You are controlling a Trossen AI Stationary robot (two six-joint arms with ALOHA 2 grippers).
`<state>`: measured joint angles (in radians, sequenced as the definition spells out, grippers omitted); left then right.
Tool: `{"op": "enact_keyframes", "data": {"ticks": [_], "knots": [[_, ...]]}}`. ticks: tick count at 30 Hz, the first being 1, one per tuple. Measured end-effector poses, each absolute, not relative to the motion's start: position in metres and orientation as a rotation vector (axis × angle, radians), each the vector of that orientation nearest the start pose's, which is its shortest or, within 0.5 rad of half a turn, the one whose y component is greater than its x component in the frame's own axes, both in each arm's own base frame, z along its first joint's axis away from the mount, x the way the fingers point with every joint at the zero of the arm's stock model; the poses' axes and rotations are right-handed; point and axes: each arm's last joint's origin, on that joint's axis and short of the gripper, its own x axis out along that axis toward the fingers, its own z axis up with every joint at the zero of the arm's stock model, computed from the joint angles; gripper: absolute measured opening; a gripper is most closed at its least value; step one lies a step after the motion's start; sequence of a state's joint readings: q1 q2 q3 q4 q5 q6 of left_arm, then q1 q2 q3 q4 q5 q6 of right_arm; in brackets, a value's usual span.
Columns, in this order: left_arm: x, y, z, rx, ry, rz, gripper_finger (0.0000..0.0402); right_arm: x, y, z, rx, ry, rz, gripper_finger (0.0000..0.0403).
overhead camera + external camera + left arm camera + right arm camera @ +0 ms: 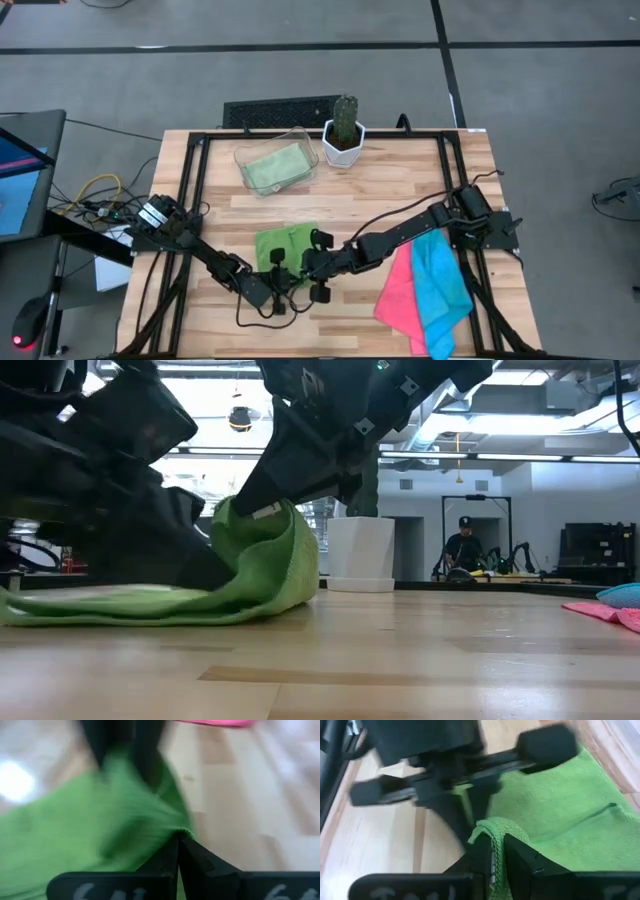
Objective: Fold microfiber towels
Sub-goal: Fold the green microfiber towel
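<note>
A bright green microfiber towel [285, 243] lies in the middle of the table, its near part raised into a hump [275, 550]. My right gripper [300, 268] reaches in from the right and is shut on that raised part. My left gripper [285, 284] comes from the left and is shut on the same towel right beside it. A pink towel [398, 292] and a cyan towel [442, 285] lie flat at the near right. A pale green towel [275, 165] lies in the clear tray. My left gripper pinches a corner of the green towel's edge [182, 834] between its two fingertips [170, 857]. It comes slanting down from the table's left. The cloth spreads away from the fingers onto the wood. My right gripper pinches a bunched loop of the hemmed edge [492, 832] between its two fingers [520, 852]. It slants down from the right. The held part stands lifted [262, 512], and the rest of the towel trails slack down to the table [120, 605].
A clear plastic tray [297, 135] and a white pot with a cactus [343, 135] stand at the far middle. Black frame rails [195, 180] run along the table's left and right sides. Bare wood shows at the table's near middle [340, 330]. A person stands far behind in the room [462, 550].
</note>
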<state>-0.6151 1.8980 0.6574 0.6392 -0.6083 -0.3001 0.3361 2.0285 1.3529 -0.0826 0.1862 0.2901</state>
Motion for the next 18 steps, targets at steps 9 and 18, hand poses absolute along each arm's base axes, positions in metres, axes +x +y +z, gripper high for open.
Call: {"op": "enact_keyframes", "data": {"ticks": [9,18], "knots": [[0.2670,-0.1752,0.0880,0.034,0.543,-0.139,0.0000,0.4141,0.1331,0.1677,0.073,0.740,-0.001,0.0072],[0.2690,-0.1694,0.0910,0.078,0.463,0.072,0.0000,0.4108,0.1393,0.1665,0.061,0.758,0.011,0.0072]]}}
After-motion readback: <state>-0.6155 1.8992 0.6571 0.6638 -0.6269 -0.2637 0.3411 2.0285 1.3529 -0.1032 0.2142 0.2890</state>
